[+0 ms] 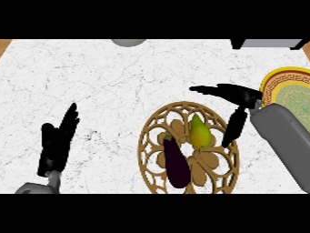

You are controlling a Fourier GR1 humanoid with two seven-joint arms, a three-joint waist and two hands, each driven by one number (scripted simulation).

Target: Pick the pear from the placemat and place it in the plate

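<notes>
The pear (199, 133) stood stem-up on the placemat (156, 136) at lower centre, beside an eggplant (176, 163). The right hand (240, 103), spread wide and holding nothing, hovered just to its upper right, far nearer than the resting open left hand (58, 141). The plate (272, 86) sat at the right edge.

The counter (83, 82) is white marble with fine grey veining, edged at both upper corners by brown wood. The placemat (156, 132) is a tan openwork of looping scrolls and petals. On it, the pear (199, 132) is yellow-green (greener toward its tip) and the eggplant (176, 161) dark purple, nearly black. The plate (298, 93) has a yellow rim with a dark key-pattern band and a mottled green centre. Both hands, left hand (57, 141) and right hand (241, 102), are black on grey forearms
</notes>
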